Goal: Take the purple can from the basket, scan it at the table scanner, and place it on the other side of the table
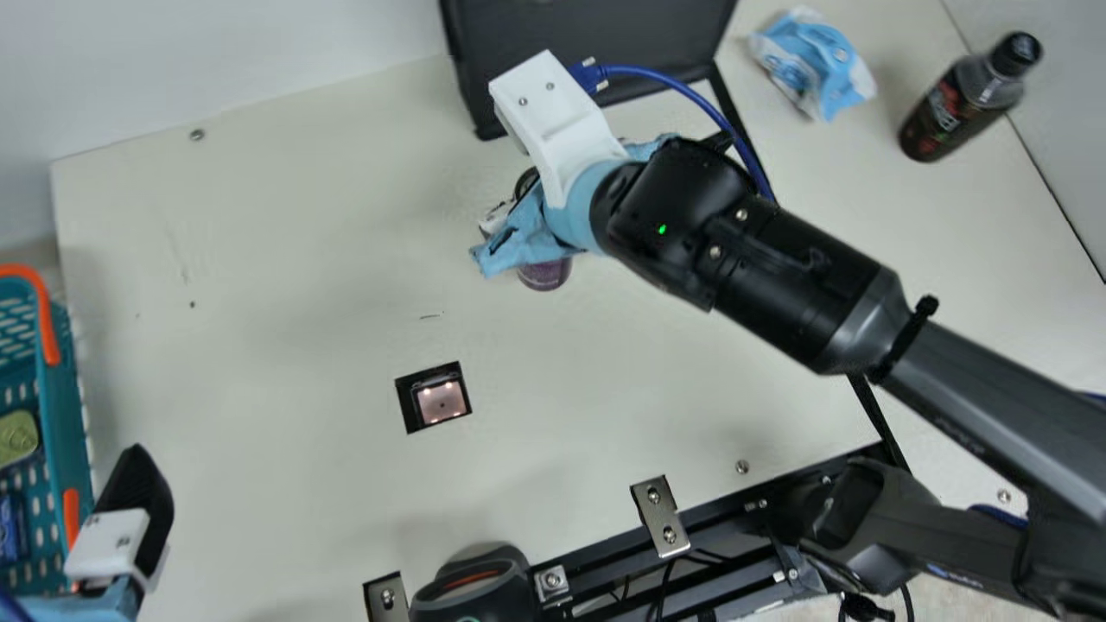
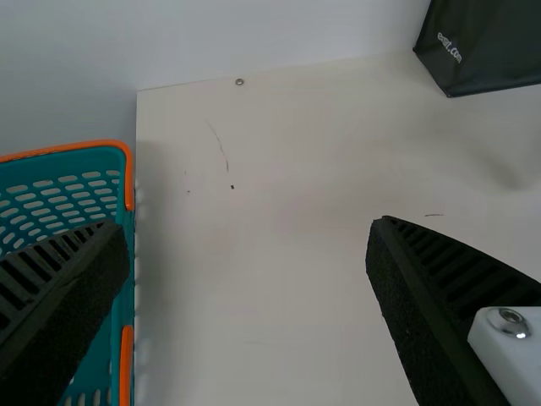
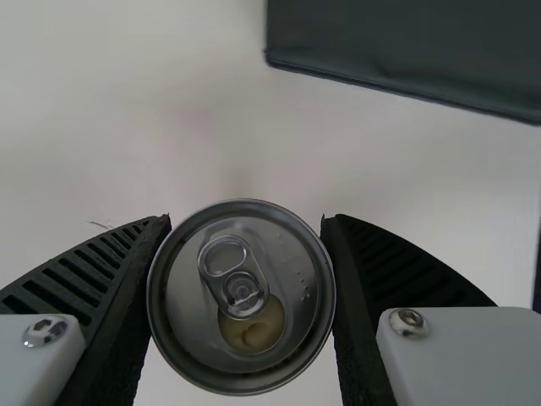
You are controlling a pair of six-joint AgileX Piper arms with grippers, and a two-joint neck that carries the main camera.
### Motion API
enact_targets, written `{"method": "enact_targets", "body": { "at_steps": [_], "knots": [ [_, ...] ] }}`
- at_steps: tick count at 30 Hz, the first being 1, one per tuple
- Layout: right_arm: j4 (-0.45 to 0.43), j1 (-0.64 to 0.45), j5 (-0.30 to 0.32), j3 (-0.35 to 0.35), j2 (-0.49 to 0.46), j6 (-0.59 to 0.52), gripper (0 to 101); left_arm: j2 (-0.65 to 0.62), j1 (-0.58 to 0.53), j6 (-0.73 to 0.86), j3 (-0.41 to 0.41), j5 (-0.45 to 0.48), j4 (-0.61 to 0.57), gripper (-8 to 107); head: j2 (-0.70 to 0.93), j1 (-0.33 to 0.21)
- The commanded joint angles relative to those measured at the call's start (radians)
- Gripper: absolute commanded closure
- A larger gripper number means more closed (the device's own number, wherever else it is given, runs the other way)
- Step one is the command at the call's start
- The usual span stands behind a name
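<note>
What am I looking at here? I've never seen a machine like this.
It's a robot with two arms, a left one and a right one, working at a cream table. The main picture comes from a camera on its neck, looking down; the other two come from cameras on its wrists.

The right gripper pinches a purple can between its two fingers. The left gripper is open and empty, near a teal basket. Set into the table is a small scanner window. Farther off are a dark bottle and a crumpled blue-and-white packet.
</note>
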Motion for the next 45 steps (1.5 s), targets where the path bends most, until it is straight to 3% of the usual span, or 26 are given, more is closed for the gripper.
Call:
{"method": "enact_targets", "body": {
  "at_steps": [1,12,25,34,45],
  "knots": [
    [0.015,-0.087,-0.004,0.034,-0.028,-0.026,101,0.0,0.0,0.0,0.0,0.0,0.0,9,-0.002,-0.03],
    [0.112,-0.435,-0.009,0.146,-0.145,-0.209,101,0.0,0.0,0.0,0.0,0.0,0.0,9,-0.002,-0.03],
    [0.188,-0.778,-0.045,0.172,-0.158,-0.411,101,0.0,0.0,0.0,0.0,0.0,0.0,9,-0.002,-0.03],
    [0.209,-0.921,-0.119,0.171,-0.119,-0.491,101,0.0,0.0,0.0,0.0,0.0,0.0,9,-0.002,-0.03],
    [0.237,-1.017,-0.228,0.161,-0.046,-0.535,101,0.0,0.0,0.0,0.0,0.0,0.0,9,-0.002,-0.03]
  ]
}}
